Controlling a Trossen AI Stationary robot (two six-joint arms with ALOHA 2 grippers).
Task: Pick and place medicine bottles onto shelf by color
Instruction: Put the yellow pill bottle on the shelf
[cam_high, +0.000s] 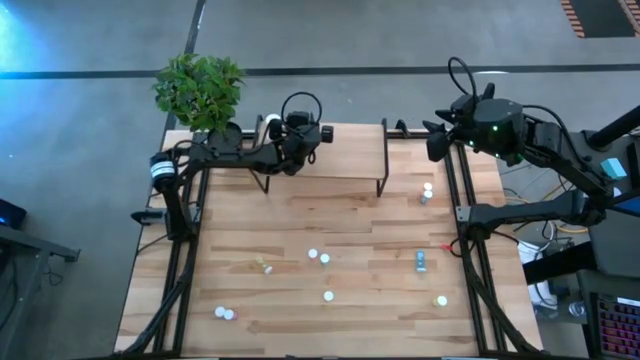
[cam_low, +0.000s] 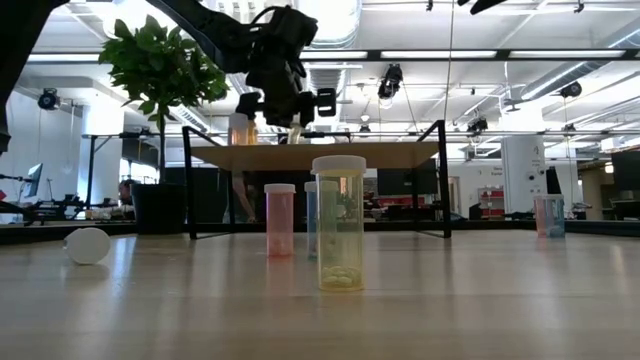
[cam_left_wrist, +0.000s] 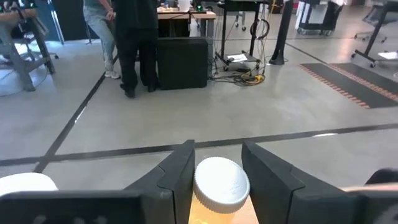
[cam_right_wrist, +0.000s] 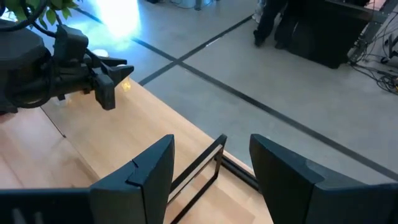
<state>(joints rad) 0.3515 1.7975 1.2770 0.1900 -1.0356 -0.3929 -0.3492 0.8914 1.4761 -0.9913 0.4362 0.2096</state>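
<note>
Left hand (cam_high: 272, 128), high view: you see it over the shelf (cam_high: 350, 150), at that board's left end, with a white-capped bottle (cam_high: 268, 125) at its tip; another stands on the shelf, and the rest lie scattered on the surface (cam_high: 300, 215), well below the hand. Right hand (cam_high: 437, 140) waits beyond the shelf's right end. Low view: left hand (cam_low: 287, 108) hangs just above the shelf (cam_low: 315, 155); an orange bottle (cam_low: 241, 128) stands beside it. Left wrist view: its fingers (cam_left_wrist: 177, 177) pinch a white cap (cam_left_wrist: 221, 185). Right wrist view: fingers (cam_right_wrist: 149, 165) spread, holding nothing. Judge the sorting barely begun; nearly all bottles remain.
</note>
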